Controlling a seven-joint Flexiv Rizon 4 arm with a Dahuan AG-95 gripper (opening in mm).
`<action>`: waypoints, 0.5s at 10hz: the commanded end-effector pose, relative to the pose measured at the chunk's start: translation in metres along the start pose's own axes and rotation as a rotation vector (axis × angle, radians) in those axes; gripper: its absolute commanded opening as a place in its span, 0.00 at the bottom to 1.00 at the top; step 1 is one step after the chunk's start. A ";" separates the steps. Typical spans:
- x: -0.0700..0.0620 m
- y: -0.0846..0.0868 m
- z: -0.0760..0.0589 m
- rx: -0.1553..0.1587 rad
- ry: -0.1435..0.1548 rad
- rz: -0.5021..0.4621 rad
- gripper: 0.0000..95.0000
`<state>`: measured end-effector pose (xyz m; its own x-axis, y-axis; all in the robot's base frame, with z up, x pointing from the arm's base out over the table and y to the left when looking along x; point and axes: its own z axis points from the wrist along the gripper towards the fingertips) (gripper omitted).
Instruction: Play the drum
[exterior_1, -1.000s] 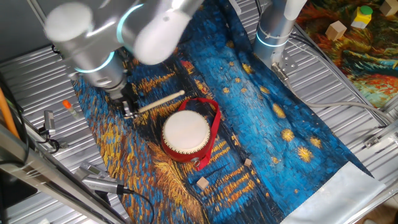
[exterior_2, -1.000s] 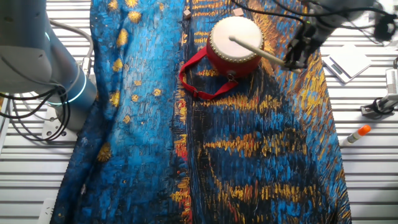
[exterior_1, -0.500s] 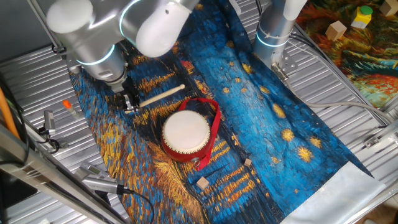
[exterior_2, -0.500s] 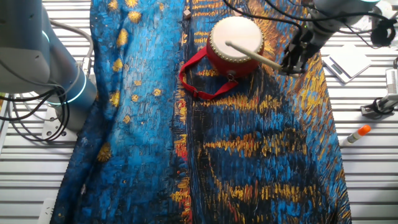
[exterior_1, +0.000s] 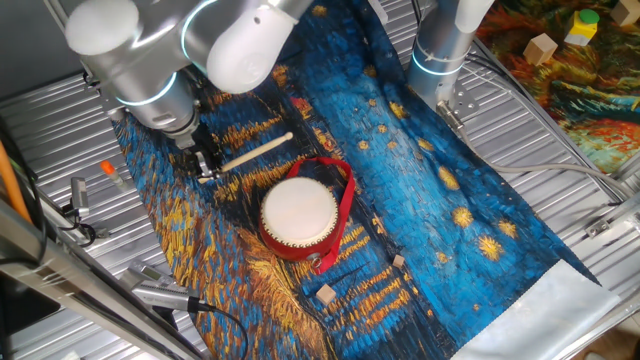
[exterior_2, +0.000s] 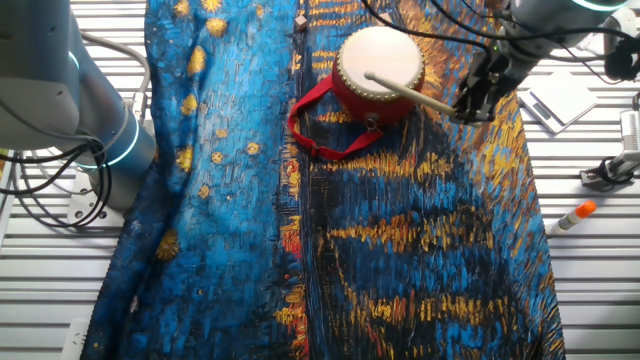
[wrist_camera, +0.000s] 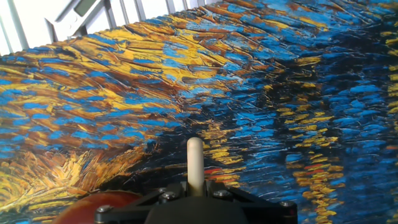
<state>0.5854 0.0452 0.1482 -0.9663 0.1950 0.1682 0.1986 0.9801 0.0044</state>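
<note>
The drum (exterior_1: 299, 215) has a white skin, a red body and a red strap (exterior_1: 345, 205). It stands on the painted cloth in the middle of one fixed view and at the top of the other fixed view (exterior_2: 379, 65). My gripper (exterior_1: 207, 165) is shut on the thin pale wooden stick (exterior_1: 257, 151), to the left of the drum. In the other fixed view the gripper (exterior_2: 470, 100) holds the stick (exterior_2: 410, 92) with its tip over the drum skin. The hand view shows the stick (wrist_camera: 194, 163) pointing away between the jaws, with the red drum edge (wrist_camera: 102, 202) at the bottom left.
A blue and yellow painted cloth (exterior_1: 430, 190) covers the table. Two small wooden blocks (exterior_1: 325, 294) lie near the drum. A second arm's base (exterior_1: 440, 50) stands at the back. An orange-capped marker (exterior_2: 572, 215) and a white pad (exterior_2: 560, 95) lie on the metal slats.
The gripper with the stick has shifted slightly, keeping the stick's tip over the drum skin.
</note>
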 end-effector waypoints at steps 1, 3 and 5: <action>-0.002 0.001 0.000 -0.002 0.009 0.005 0.00; -0.002 0.001 0.000 0.001 0.009 0.019 0.00; -0.002 0.001 0.000 0.001 0.009 0.027 0.00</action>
<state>0.5876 0.0461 0.1480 -0.9588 0.2221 0.1773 0.2256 0.9742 -0.0006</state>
